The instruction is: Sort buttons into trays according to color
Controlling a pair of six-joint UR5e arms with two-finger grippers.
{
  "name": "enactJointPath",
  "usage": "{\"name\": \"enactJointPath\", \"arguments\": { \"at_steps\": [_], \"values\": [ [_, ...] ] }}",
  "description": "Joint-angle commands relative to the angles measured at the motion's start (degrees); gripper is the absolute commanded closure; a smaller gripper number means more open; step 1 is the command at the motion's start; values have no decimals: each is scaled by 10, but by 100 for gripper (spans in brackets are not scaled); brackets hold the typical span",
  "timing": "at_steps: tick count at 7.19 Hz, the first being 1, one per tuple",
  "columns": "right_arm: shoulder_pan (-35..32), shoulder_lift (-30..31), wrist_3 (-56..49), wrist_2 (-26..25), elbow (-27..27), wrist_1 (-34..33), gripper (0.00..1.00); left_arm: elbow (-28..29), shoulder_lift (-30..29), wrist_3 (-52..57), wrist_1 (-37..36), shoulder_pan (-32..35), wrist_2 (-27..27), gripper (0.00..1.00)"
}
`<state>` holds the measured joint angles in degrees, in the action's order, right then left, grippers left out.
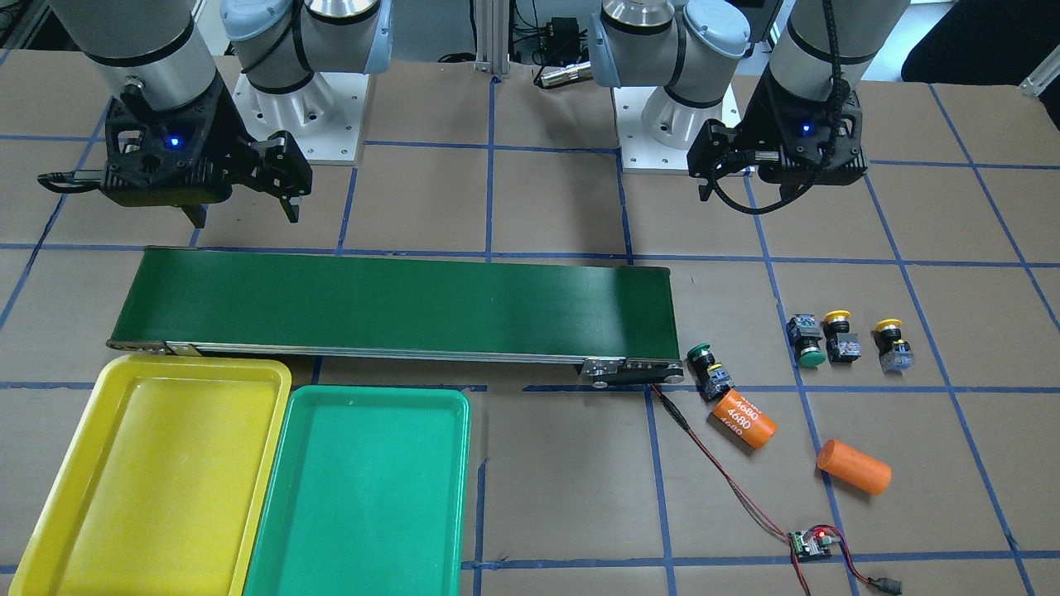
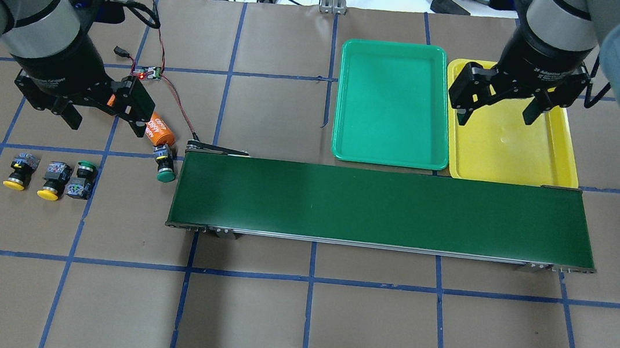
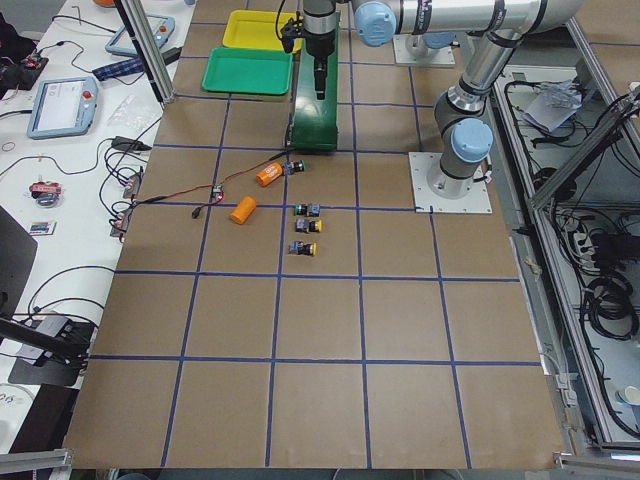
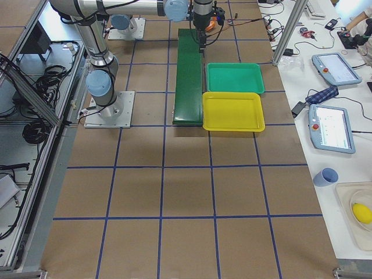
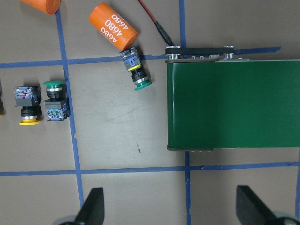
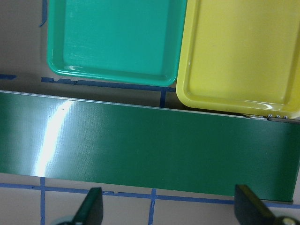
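Nearest the robot, on the brown-papered table off its left side, three buttons lie on their sides in a row: two yellow-capped buttons with caps turned toward the robot, then a green-capped button just beside the second yellow one, its cap turned the other way. At about the same depth the long dark-green conveyor belt runs across the middle of the table. Just off the belt's left end lies the fourth button, green cap toward the robot, its contact block touching the end of an orange cylinder printed 4680. The left gripper hangs above the table in this area, fingers spread wide with nothing between them. Farther out a second orange cylinder lies well apart from the first, and beyond it sits a small circuit board with red wires running back to the belt's end. On the far side of the belt, toward its right end, the green tray and the yellow tray sit side by side with rims touching, the green one nearer the table's middle; all four buttons are well apart from them. The right gripper hangs high over the belt's right end near the yellow tray, its fingers also spread wide and holding nothing.
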<state>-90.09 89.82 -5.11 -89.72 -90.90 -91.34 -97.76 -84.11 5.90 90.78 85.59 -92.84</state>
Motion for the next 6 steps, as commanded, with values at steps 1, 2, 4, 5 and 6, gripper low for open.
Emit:
{"name": "enactJointPath", "arguments": {
  "at_steps": [1, 2, 4, 5, 6],
  "values": [
    [-1, 1, -4, 1, -2, 1, 0, 7, 0, -4, 4, 5, 20, 0],
    [-1, -3, -3, 0, -1, -1, 0, 6, -2, -4, 2, 5, 34, 0],
    [-1, -1, -7, 0, -2, 0, 0, -1, 2, 0, -1, 5, 26, 0],
    [-1, 2, -4, -2, -2, 2, 0, -2, 0, 3, -6, -2, 28, 0],
    [-1, 1, -3, -1, -2, 1, 0, -3, -9, 10, -23, -6, 24, 0]
  ]
}}
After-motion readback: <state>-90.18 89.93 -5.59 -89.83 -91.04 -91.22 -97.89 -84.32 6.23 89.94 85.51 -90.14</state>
